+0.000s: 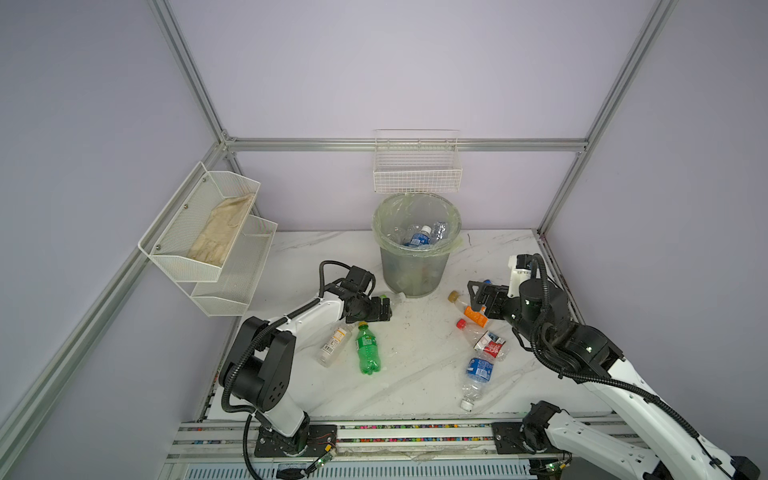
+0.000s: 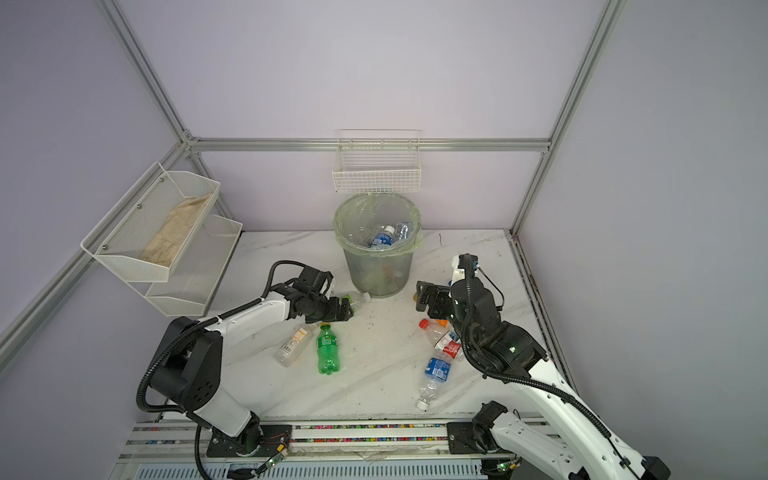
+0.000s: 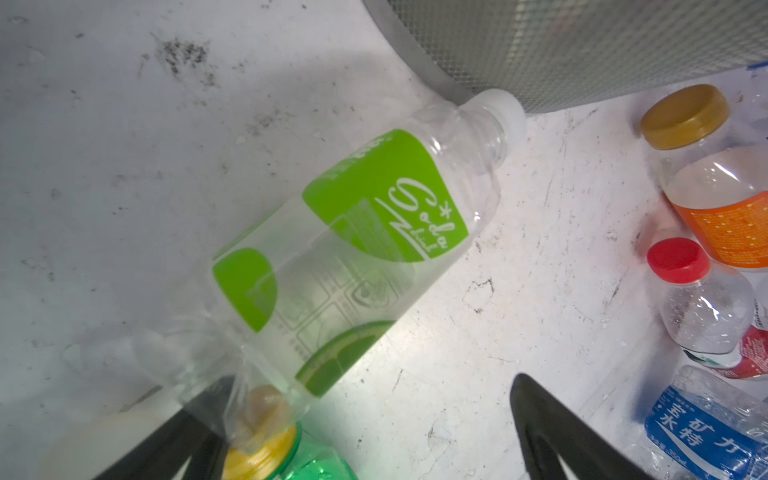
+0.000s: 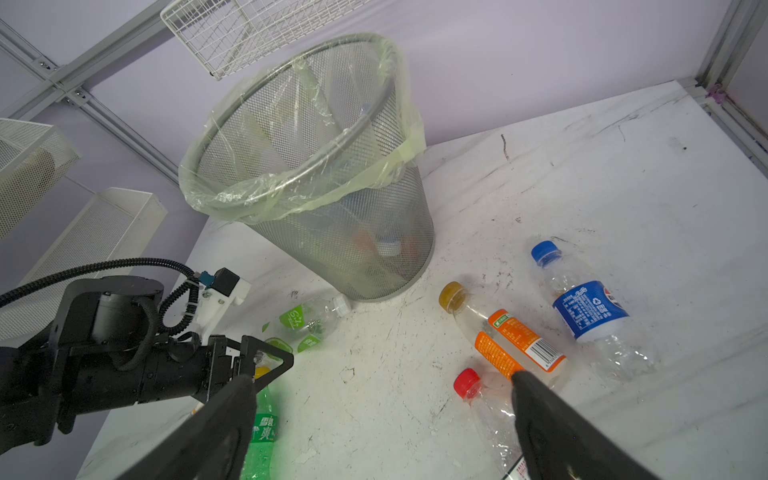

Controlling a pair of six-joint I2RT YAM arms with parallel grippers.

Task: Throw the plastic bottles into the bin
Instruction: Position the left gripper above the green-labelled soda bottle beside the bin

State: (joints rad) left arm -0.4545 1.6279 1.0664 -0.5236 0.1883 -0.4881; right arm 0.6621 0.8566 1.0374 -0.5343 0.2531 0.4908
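Marble tabletop (image 1: 415,374), left jaws spread wide at lime-label bottle (image 3: 353,249), right jaws spread, empty, over orange-label bottle (image 4: 515,336).

The space is closed in by pale purple walls (image 1: 374,62) and silver metal bars (image 1: 407,144). A white table (image 1: 415,386) with grey streaks is scuffed dark. A white wire basket (image 1: 417,174) is hung at 12 o'clock. A white mesh shelf (image 1: 187,266) is fixed at 10 o'clock, with tan cloth (image 1: 220,232) laid inside.

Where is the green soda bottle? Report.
In both top views, the green soda bottle lies left of centre, its cap by the left tool, beside a white-labelled bottle.
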